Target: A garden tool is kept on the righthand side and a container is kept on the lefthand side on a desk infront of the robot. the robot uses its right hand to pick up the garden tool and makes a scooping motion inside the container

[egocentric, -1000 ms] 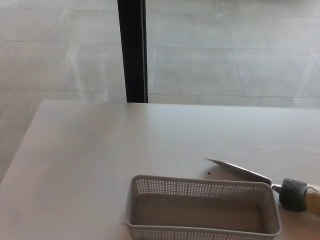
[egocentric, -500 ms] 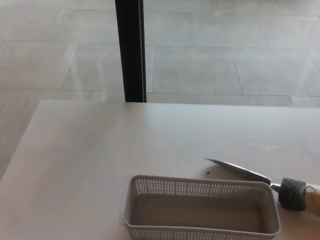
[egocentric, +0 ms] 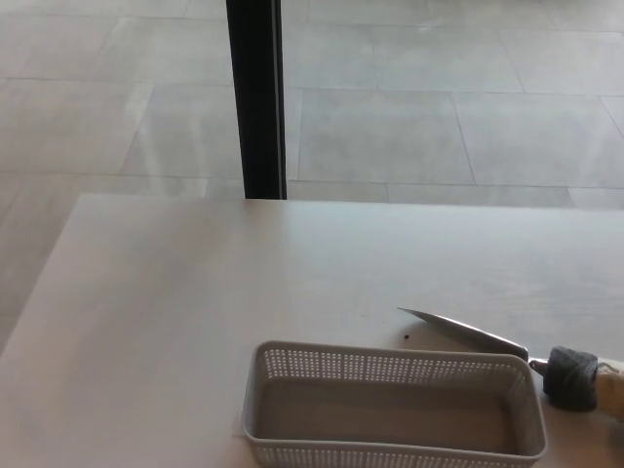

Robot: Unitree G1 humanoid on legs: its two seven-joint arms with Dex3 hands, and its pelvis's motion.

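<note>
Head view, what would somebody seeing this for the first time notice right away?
Probably the pale perforated basket at the near edge of the white desk, empty inside. Just beyond its right end lies a garden trowel, its pointed metal blade aimed left and its grey collar and handle running off the picture's right edge. A black post stands behind the desk.

My container (egocentric: 394,408), a pale grey rectangular basket with perforated walls and a solid floor, sits upright on the bench (egocentric: 195,292) with nothing inside it, its long side running left to right at the near edge of my view. The garden tool (egocentric: 507,353) lies flat just behind its far right corner: a narrow, pointed metal blade aimed to my left and slightly away, joined to a dark grey collar and a light-coloured handle that runs off the right edge. Neither robot hand of mine shows, so I cannot place them relative to one.
</note>
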